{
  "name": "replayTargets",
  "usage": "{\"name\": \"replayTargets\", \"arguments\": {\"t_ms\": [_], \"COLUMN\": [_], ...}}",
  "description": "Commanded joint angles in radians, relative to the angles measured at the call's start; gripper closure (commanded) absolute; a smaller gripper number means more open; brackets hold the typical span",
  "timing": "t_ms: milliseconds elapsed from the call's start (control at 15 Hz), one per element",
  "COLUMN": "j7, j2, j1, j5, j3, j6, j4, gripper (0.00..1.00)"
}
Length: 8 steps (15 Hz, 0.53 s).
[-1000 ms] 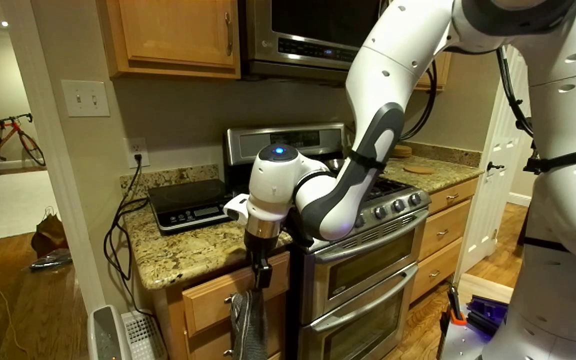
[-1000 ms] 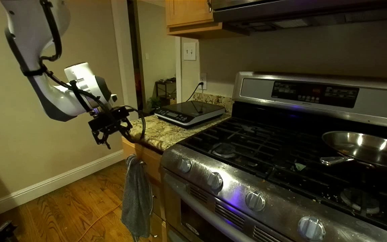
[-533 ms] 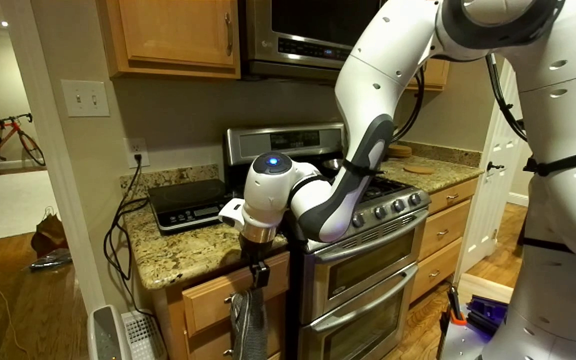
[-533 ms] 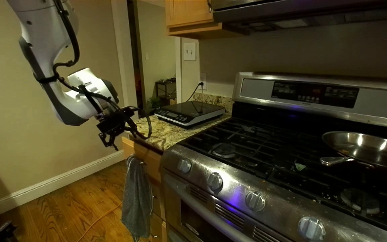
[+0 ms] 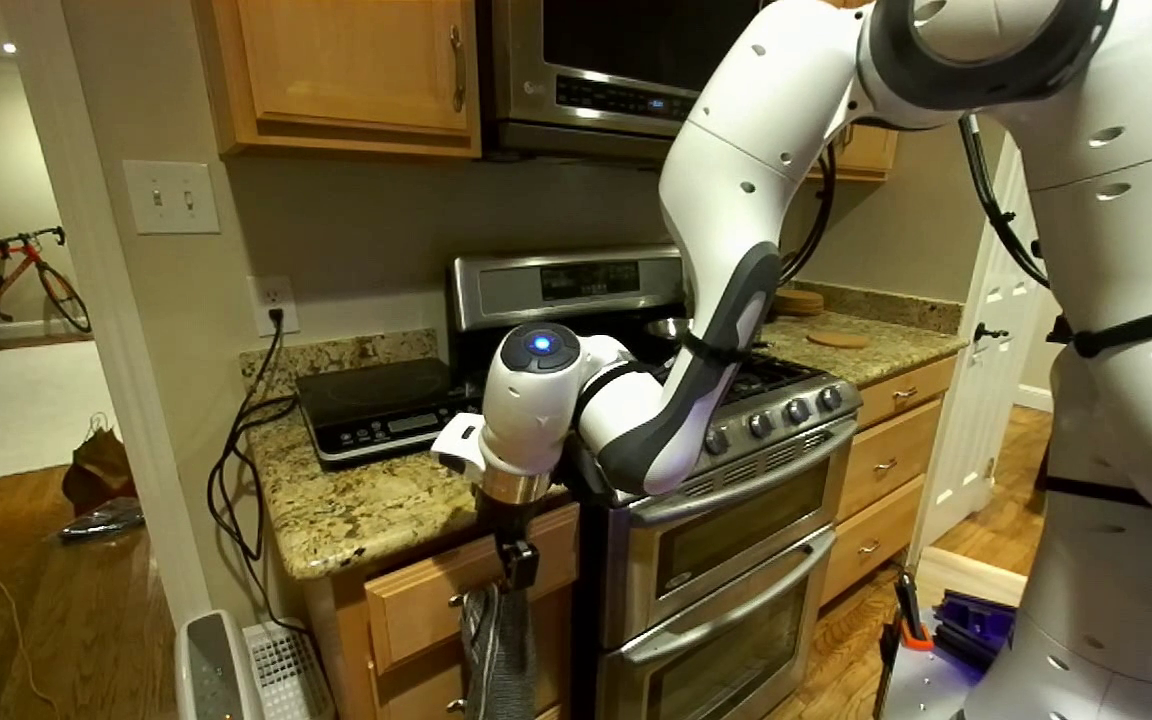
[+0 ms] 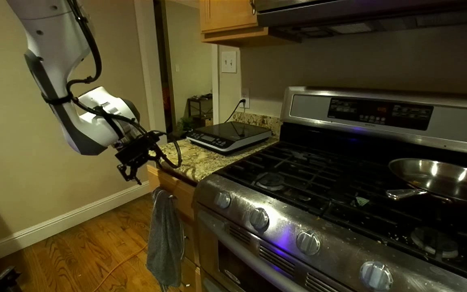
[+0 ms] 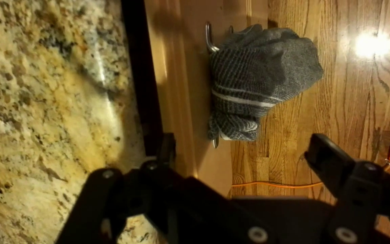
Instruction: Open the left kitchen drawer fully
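The left kitchen drawer (image 5: 411, 615) is the oak drawer under the counter, left of the oven; it also shows in the wrist view (image 7: 181, 84). It is shut, with a dark shadow under the counter edge; its interior is hidden. A grey striped towel (image 7: 256, 74) hangs over its metal handle (image 7: 210, 37) and covers most of it. It also shows in an exterior view (image 6: 164, 239). My gripper (image 5: 516, 570) is open and empty, pointing down above the towel. In the wrist view (image 7: 242, 147), one finger is over the shadow and drawer top, the other over the floor.
The granite counter (image 5: 376, 510) overhangs the drawer and bears a black portable cooktop (image 5: 376, 410). The stainless oven (image 5: 726, 570) with its handle bars stands beside the drawer. A white appliance (image 5: 221, 665) stands on the floor at lower left. A pan (image 6: 440, 182) sits on the stove.
My arm has moved down and toward the drawer, with the gripper lower and closer above the towel. The drawer and towel have not visibly moved.
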Motion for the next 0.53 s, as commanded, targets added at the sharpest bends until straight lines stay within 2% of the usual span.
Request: {"name": "replayTargets", "arguments": {"t_ms": [0, 267, 467], "j7": [0.069, 0.099, 0.100], "j2": [0.008, 0.033, 0.061], "j1": [0.036, 0.040, 0.029], "j5": [-0.070, -0.106, -0.088], "j3": [-0.035, -0.056, -0.059], "j6": [-0.025, -0.023, -0.015], "j4": [0.018, 0.047, 0.064], "gripper": [0.00, 0.00, 0.00]}}
